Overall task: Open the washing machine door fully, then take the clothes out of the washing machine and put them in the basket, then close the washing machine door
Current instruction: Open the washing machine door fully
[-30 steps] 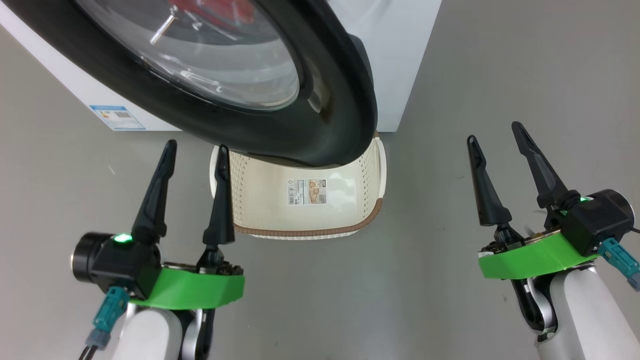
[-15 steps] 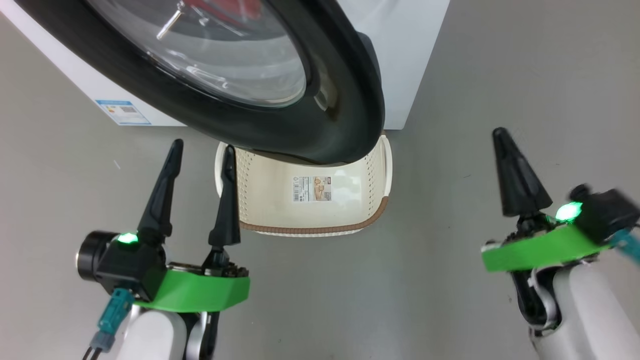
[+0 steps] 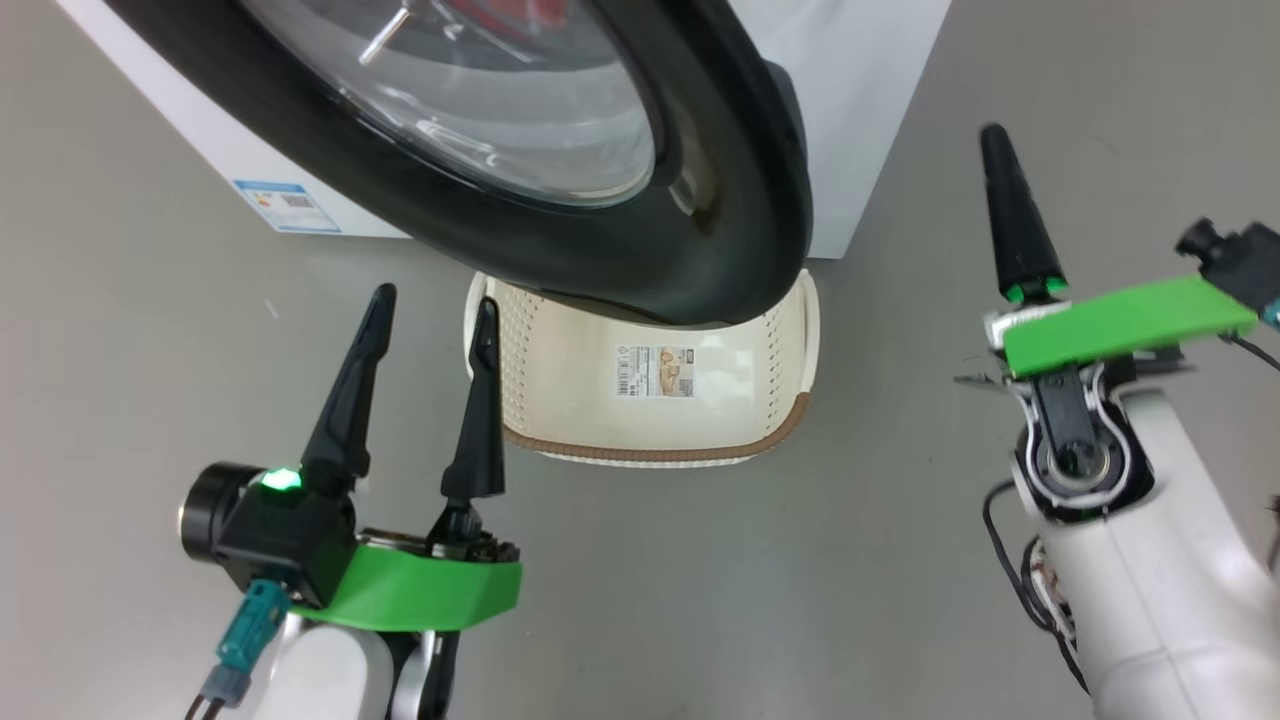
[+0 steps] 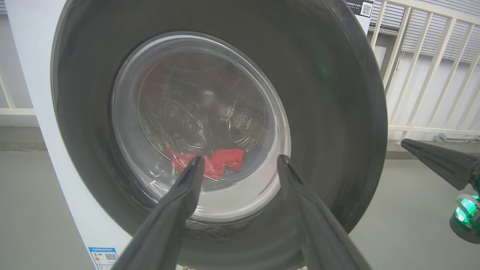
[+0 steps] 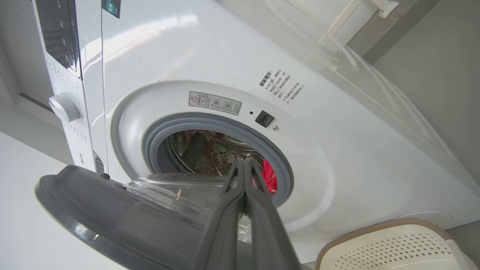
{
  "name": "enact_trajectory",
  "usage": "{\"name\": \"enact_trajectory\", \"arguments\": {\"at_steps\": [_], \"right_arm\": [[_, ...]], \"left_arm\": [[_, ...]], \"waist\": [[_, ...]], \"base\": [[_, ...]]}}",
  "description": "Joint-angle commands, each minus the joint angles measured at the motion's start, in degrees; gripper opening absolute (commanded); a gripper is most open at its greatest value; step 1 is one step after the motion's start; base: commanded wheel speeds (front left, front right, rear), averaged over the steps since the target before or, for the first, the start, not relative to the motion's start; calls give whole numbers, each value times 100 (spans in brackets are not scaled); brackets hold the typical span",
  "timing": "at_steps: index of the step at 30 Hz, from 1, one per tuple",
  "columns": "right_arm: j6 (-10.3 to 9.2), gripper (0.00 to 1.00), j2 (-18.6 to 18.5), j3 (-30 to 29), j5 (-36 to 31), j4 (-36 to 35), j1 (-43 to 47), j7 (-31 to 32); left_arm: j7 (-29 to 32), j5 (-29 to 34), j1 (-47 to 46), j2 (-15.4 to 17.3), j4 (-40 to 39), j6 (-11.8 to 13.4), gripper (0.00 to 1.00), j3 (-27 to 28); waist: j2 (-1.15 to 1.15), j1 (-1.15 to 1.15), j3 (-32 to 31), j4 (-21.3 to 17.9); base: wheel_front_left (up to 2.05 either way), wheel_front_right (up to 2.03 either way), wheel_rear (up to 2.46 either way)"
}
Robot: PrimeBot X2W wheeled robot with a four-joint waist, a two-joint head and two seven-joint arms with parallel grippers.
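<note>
Evidently the right fingers [image 3: 1012,220] are pressed shut into one slim tip beside the half-open washing machine door [image 3: 720,240], likely for pushing it wider, while the left fingers [image 3: 352,390] are held apart, empty, near the basket [image 3: 650,455], and the clothes [image 4: 227,157] are left in the drum [image 5: 198,150].

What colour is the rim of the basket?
Brown, on a cream basket; head view shows it best.

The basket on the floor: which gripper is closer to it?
Left. The left gripper reaches beside the left rim of the basket; the right gripper stands well off to its right.
</note>
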Motion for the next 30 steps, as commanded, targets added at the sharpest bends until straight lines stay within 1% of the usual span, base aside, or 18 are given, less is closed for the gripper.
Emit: {"name": "enact_trajectory", "arguments": {"at_steps": [1, 4, 7, 13, 19, 24, 30], "right_arm": [[36, 0, 52, 150, 185, -120, -165, 76], [36, 0, 52, 293, 969, 46, -464, 512], [36, 0, 52, 386, 1574, 303, -764, 996], [36, 0, 37, 457, 2202, 981, -1386, 2090], [36, 0, -110, 542, 2603, 1399, -1914, 2884], [36, 0, -302, 770, 2613, 1529, -2159, 3269], [36, 0, -401, 1012, 2627, 1448, -2200, 3532]], "left_arm": [[-28, -23, -6, 96, -155, 49, 100, 153], [-28, -30, -4, 96, -153, 62, 100, 140], [-28, -40, -13, 96, -151, 67, 100, 117], [-28, 35, -38, 96, -135, 90, 100, 81], [-28, 39, -54, 96, -129, 115, 100, 49], [-28, 40, -66, 96, -148, 132, 100, 66], [-28, 44, -70, 96, -166, 137, 100, 116]], "waist": [[0, 0, 21, 45], [0, 0, 42, 90], [0, 0, 69, 133], [0, 0, 119, 200], [0, 0, 166, 248], [0, 0, 211, 269], [0, 0, 260, 258]], "base": [[0, 0, 0], [0, 0, 0], [0, 0, 0], [0, 0, 0], [0, 0, 0], [0, 0, 0], [0, 0, 0]]}}
